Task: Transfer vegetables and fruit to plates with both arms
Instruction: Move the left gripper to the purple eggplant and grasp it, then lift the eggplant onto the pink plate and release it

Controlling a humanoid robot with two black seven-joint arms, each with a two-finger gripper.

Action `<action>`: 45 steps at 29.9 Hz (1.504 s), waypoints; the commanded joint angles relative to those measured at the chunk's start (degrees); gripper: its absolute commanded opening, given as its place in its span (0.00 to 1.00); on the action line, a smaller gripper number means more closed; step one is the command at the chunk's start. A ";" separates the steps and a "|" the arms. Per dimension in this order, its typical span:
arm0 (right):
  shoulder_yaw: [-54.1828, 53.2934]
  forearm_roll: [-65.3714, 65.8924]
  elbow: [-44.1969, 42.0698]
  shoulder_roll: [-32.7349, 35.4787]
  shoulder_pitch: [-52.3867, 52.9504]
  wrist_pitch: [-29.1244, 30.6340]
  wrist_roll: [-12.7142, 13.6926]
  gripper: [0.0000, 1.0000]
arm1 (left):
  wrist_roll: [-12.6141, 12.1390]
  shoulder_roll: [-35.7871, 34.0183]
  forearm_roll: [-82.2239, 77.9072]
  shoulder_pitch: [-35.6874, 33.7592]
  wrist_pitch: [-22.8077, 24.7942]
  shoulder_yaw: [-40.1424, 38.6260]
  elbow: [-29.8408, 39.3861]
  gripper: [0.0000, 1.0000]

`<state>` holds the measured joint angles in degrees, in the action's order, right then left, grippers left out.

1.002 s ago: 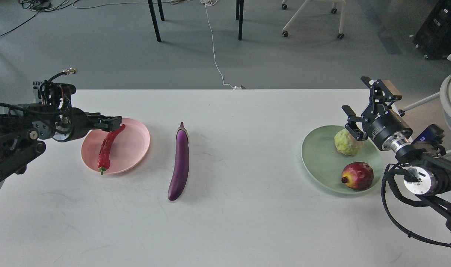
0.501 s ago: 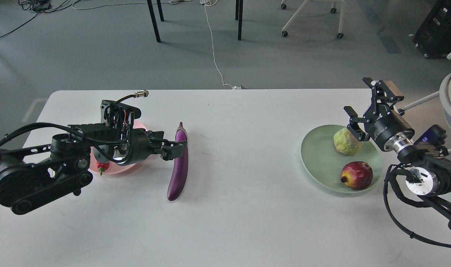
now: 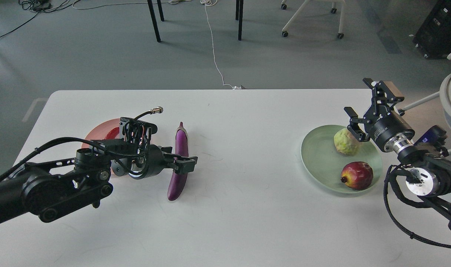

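The purple eggplant (image 3: 181,142) lies lengthwise on the white table (image 3: 247,207), left of centre. My left gripper (image 3: 183,165) is open and reaches across the eggplant's middle from the left. The pink plate (image 3: 98,136) is mostly hidden behind my left arm, and so is the red chili pepper. The green plate (image 3: 318,155) at the right holds the yellow-green fruit (image 3: 345,142) and the dark red fruit (image 3: 357,175). My right gripper (image 3: 357,102) is open and empty, just above and behind the yellow-green fruit.
The table's far edge runs just behind both plates. Beyond it are chair legs (image 3: 154,20), a white cable (image 3: 214,52) on the floor and a white wheeled chair (image 3: 310,18). My right arm's cables (image 3: 395,218) hang over the table's right edge.
My left arm has swung right from over the pink plate to the eggplant and now covers the chili. The right arm and both fruits have stayed put.
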<state>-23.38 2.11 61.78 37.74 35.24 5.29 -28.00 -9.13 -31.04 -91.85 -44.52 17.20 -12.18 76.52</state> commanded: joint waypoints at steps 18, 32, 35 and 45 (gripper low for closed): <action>0.00 0.09 0.09 -0.12 -0.26 -0.02 0.00 0.97 | -0.98 2.04 -1.40 1.10 0.20 1.02 -2.25 0.08; 0.00 1.06 0.18 -0.47 -0.44 -0.02 0.00 0.97 | 5.96 -13.59 -1.23 -4.70 2.74 -1.80 -0.23 0.10; 0.00 1.06 0.18 -0.47 -0.44 -0.02 0.00 0.97 | 7.72 -17.38 -1.05 -3.74 3.01 -1.71 -0.67 0.12; 0.00 1.23 0.53 -0.30 -0.35 -0.02 0.00 0.97 | 8.51 -19.50 -0.79 0.04 2.75 -2.15 -1.02 0.45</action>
<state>-23.37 3.32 62.03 37.26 34.80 5.27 -28.00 -0.63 -50.25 -92.65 -44.79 19.90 -14.33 75.69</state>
